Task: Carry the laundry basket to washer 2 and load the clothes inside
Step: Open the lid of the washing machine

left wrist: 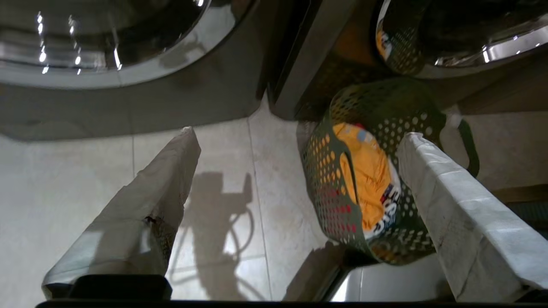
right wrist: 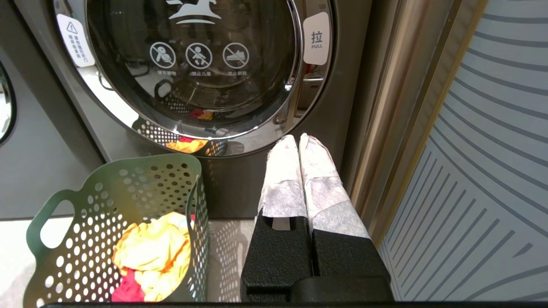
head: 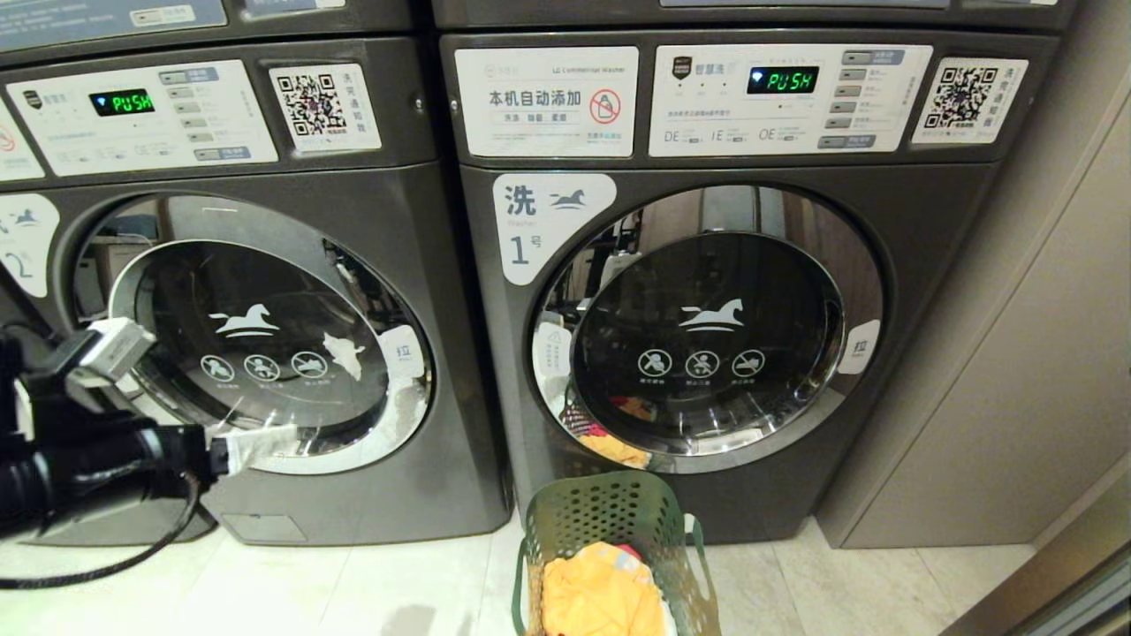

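The dark green perforated laundry basket (head: 610,521) stands on the floor in front of the washer labelled 1, right of washer 2 (head: 389,221). Washer 2's round chrome-rimmed door (head: 265,336) is closed and carries a torn white sticker. The clothes (head: 596,592), mostly yellow-orange with some red, lie in the basket. My left gripper (head: 256,446) hangs low before washer 2's door, open and empty. In the left wrist view the gripper (left wrist: 299,133) points down at the floor, with the basket (left wrist: 329,179) and clothes (left wrist: 368,179) beyond one finger. My right gripper (right wrist: 298,139) is shut, parked right of the basket (right wrist: 107,201).
Washer 1 (head: 707,336) stands right of washer 2 with its door closed. A beige wall panel (head: 1016,353) flanks it, and a striped panel (right wrist: 492,171) is close to the right arm. Pale floor tiles (head: 353,583) lie between the left arm and the basket.
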Controlling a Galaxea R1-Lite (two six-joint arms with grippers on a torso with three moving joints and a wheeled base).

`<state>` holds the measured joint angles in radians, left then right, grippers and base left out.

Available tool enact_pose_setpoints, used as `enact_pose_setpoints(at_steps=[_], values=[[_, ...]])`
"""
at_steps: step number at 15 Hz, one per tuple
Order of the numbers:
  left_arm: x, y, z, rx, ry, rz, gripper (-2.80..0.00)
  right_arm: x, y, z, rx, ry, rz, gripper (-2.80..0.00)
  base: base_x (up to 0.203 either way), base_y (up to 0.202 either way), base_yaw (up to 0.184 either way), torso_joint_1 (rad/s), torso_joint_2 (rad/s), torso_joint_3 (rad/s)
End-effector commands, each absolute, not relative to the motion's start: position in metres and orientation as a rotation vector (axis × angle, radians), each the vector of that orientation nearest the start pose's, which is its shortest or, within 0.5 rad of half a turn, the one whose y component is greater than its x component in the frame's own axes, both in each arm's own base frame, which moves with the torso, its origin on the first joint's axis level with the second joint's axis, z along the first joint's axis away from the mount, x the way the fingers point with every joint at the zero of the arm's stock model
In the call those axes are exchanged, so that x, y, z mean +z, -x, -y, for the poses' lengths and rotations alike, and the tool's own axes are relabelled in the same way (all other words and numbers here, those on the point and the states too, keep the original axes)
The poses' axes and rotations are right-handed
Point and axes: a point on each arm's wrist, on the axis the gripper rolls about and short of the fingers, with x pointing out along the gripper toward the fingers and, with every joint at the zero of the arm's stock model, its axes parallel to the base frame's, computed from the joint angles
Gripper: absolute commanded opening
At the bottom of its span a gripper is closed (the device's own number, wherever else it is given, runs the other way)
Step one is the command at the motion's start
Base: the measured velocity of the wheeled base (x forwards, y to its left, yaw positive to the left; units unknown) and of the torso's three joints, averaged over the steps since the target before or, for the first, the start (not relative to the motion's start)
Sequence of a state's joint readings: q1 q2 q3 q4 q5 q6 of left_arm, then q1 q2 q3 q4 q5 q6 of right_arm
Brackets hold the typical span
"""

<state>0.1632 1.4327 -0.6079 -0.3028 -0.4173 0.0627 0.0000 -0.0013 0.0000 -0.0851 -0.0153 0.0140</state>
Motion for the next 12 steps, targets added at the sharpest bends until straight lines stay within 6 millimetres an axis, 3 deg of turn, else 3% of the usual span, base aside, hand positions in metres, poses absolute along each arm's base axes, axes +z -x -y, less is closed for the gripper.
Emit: enact_pose_setpoints(at_steps=[1, 3, 5, 6, 9, 12], values=[[0.137, -0.273, -0.044, -0.35, 0.082, -0.367, 0.0, 0.075, 0.021, 0.0, -0.015, -0.014, 0.054, -2.8, 0.0, 0.0, 0.0, 0.0, 0.0, 0.0], [0.124, -0.287, -0.05, -0.458, 0.055, -0.248, 0.0, 0.075, 0.021, 0.0, -0.015, -0.014, 0.054, -2.8, 0.0, 0.0, 0.0, 0.0, 0.0, 0.0], [0.115, -0.276, -0.042, -0.619, 0.084, -0.259, 0.0, 0.075, 0.021, 0.0, -0.015, -0.016, 0.054, -2.8, 0.0, 0.0, 0.0, 0.0, 0.0, 0.0], [0.117, -0.279, -0.037, -0.649, 0.076, -0.248, 0.0, 0.075, 0.021, 0.0, -0.015, -0.017, 0.054, -2.8, 0.0, 0.0, 0.0, 0.0, 0.0, 0.0], [0.11, -0.3, -0.036, -0.666, 0.038, -0.239, 0.0, 0.075, 0.021, 0.0, -0.013, -0.017, 0.054, -2.8, 0.0, 0.0, 0.0, 0.0, 0.0, 0.0], [0.087, -0.334, -0.051, -0.59, -0.091, -0.233, 0.0, 0.075, 0.021, 0.0, -0.015, -0.017, 0.054, -2.8, 0.0, 0.0, 0.0, 0.0, 0.0, 0.0]])
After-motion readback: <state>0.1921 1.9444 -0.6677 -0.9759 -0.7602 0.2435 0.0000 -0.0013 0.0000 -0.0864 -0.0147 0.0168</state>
